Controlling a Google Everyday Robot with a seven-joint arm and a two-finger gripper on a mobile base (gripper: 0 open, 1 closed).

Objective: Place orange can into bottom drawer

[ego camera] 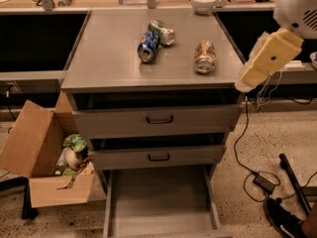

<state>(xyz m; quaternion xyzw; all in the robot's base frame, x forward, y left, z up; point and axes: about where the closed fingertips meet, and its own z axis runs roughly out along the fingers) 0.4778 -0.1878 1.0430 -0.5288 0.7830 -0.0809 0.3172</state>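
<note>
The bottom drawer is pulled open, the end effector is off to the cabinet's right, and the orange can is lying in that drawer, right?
No. The camera view shows the orange can lying on the cabinet top, not in the bottom drawer. The drawer is open and the end effector is off to the right.
</note>
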